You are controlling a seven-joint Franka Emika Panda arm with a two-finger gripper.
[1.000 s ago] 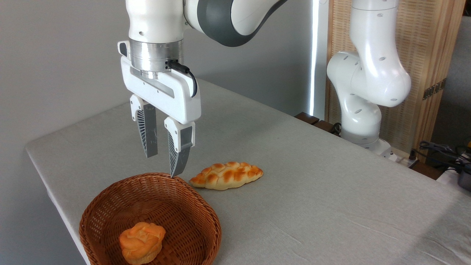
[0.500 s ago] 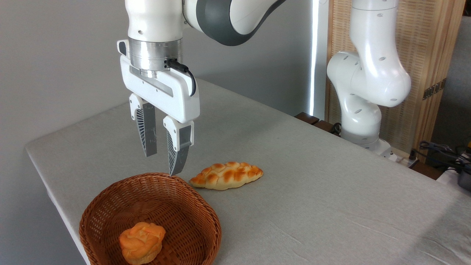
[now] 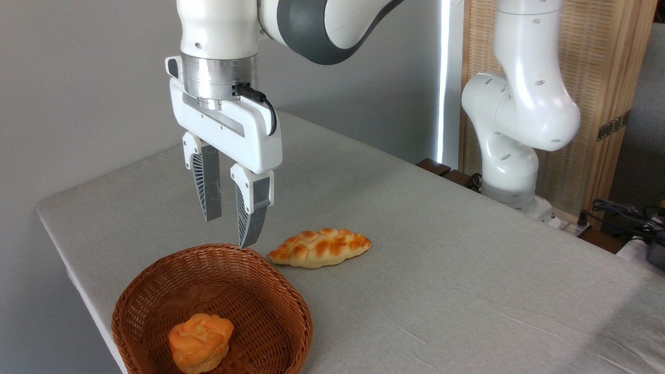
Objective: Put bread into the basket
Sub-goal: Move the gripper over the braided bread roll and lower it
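Observation:
The bread, a long braided loaf in pale yellow with toasted bumps, lies flat on the grey table just right of the basket's far rim. The reddish-brown wicker basket stands at the near left corner of the table and holds a small round orange bun. My gripper hangs open and empty above the basket's far rim, to the left of the bread and well clear of it. Its fingers point straight down, with a wide gap between them.
The table's left edge runs close beside the basket. The arm's white base rises at the back right, with cables beyond it. Bare grey cloth stretches to the right of the bread.
The gripper has risen very slightly and has since held still. The bread, the basket and the bun lie where they were.

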